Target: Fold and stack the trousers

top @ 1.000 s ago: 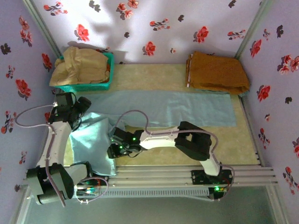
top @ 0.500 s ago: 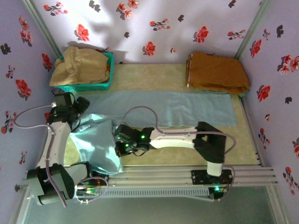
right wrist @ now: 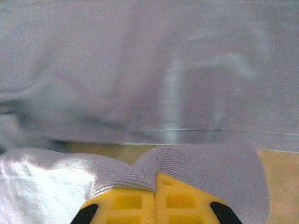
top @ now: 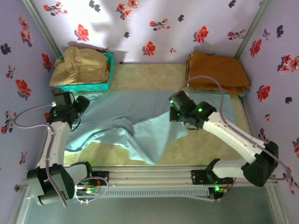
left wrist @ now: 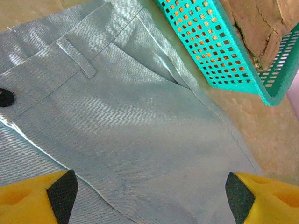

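Pinching leg cloth for the fold: right gripper point(right wrist: 155, 183) clamped on the pale light-blue thin-fabric trousers point(top: 140, 103)
Left gripper point(left wrist: 147, 186) spread wide over the waist end, holding nothing, likely to pin it; trousers lie rumpled across the beige table point(top: 145, 74), waist near the teal plastic mesh basket point(left wrist: 210, 51), one leg doubled over

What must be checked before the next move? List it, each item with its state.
1. Right tool shut on trousers: ok.
2. Left tool gripping the waistband: not ok, open above it.
3. Trousers flat: not ok, bunched in the middle.
4. Basket clear of the trousers: ok.
5. Orange-brown garment apart from the right tool: ok.
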Robot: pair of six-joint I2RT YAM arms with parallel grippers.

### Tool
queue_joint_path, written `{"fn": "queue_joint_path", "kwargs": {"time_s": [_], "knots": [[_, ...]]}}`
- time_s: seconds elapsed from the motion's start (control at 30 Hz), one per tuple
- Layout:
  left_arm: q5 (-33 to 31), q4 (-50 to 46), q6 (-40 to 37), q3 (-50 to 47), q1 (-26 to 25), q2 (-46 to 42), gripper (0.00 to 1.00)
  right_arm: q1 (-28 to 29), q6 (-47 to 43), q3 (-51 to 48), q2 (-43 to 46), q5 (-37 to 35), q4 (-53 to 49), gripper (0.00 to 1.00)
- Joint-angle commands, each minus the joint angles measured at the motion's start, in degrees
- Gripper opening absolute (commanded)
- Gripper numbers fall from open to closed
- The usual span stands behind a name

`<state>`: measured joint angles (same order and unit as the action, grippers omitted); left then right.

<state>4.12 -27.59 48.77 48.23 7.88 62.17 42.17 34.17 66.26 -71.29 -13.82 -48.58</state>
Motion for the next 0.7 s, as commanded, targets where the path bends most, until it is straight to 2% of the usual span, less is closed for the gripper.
{"fn": "queue_joint_path", "kwargs": {"time_s": [0.0,0.03,0.07,0.1,0.17,0.2,0.23,0.27,0.37,0.47,0.67], "knots": [[1.06,0.69,0.56,1.21,0.29,-0.34,0.85,-4.85,-6.01,0.68,0.65,-4.33,-8.39,0.09],[1.07,0.86,0.62,0.92,0.29,-0.51,0.85,-6.46,-5.79,0.95,0.31,-5.76,-8.72,0.15],[1.22,1.11,0.75,0.47,0.23,-0.66,0.85,-7.82,-6.31,1.14,-0.16,-7.58,-8.41,0.29],[1.28,1.43,0.74,0.10,0.21,-0.73,0.85,-9.20,-6.49,1.68,-0.89,-8.66,-8.36,0.36],[1.55,1.92,0.87,-0.71,0.12,-0.87,0.84,-12.00,-6.81,3.97,-3.19,-13.45,-8.89,0.41],[1.74,2.01,0.95,-0.97,0.11,-0.94,0.84,-13.43,-6.48,5.13,-4.19,-15.72,-9.18,0.48],[1.98,2.17,1.02,-1.39,-0.16,-1.08,0.84,-15.47,-5.79,7.07,-5.57,-17.02,-10.14,0.60],[2.03,2.19,1.08,-1.78,-0.52,-1.50,0.84,-16.89,-5.72,8.64,-6.32,-15.75,-10.81,0.64],[1.97,2.89,1.16,-3.87,-2.09,-3.33,0.84,-17.74,-5.44,8.03,-4.37,-13.83,-9.25,0.69],[2.03,3.77,1.63,-7.09,-3.79,-5.54,0.84,-20.94,-2.95,2.80,-0.59,-9.55,-7.68,0.72],[2.03,5.68,2.15,-14.46,-6.20,-9.07,0.85,-36.53,3.61,-16.61,8.77,8.29,0.93,0.71]]}}
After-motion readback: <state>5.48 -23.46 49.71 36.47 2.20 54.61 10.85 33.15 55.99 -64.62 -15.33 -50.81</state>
